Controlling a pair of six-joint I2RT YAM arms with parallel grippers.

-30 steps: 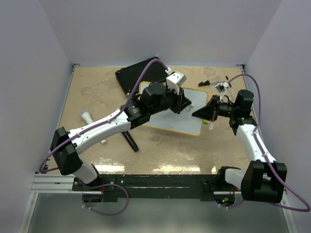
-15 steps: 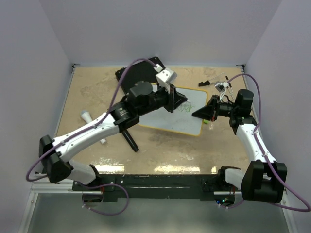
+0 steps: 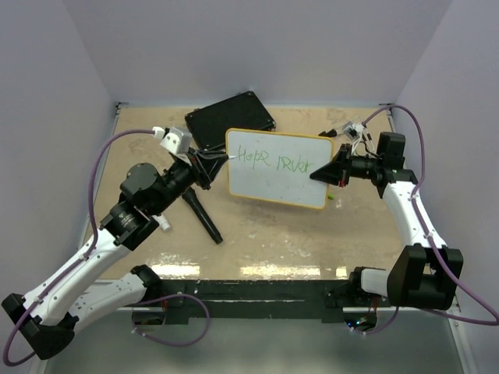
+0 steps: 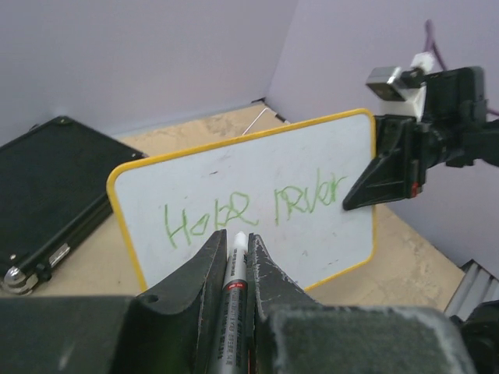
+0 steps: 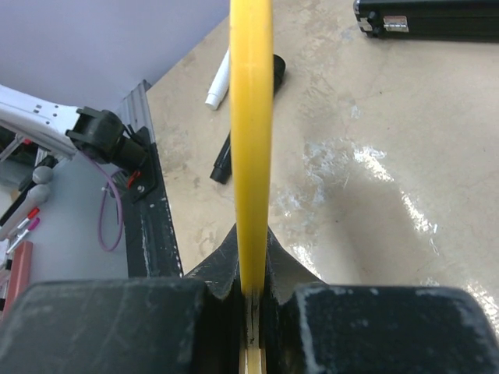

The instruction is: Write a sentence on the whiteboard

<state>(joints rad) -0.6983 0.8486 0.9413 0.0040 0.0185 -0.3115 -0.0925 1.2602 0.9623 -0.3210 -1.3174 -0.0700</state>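
The whiteboard [image 3: 274, 185] stands tilted up off the table, its yellow rim clamped at the right edge by my right gripper [image 3: 327, 174], which is shut on it. In the right wrist view the rim [image 5: 251, 109] runs edge-on up from between the closed jaws of that gripper [image 5: 252, 261]. The sentence [image 3: 273, 160] is green handwriting across the upper half of the board [image 4: 312, 238], and in the left wrist view the words [image 4: 249, 209] read clearly. My left gripper [image 3: 209, 161] is just left of the board, apart from it, shut on a grey marker [image 4: 233, 284] with its pale tip pointing at the writing.
A black case [image 3: 230, 117] lies flat behind the board, also in the left wrist view [image 4: 47, 175]. A black stick-like object [image 3: 203, 218] and a white cylinder [image 5: 220, 82] lie on the table front left. Small clutter [image 3: 334, 132] sits at the back right corner.
My left arm has drawn back to the left, off the board, uncovering the green writing. The board has hardly moved, still in the right gripper.
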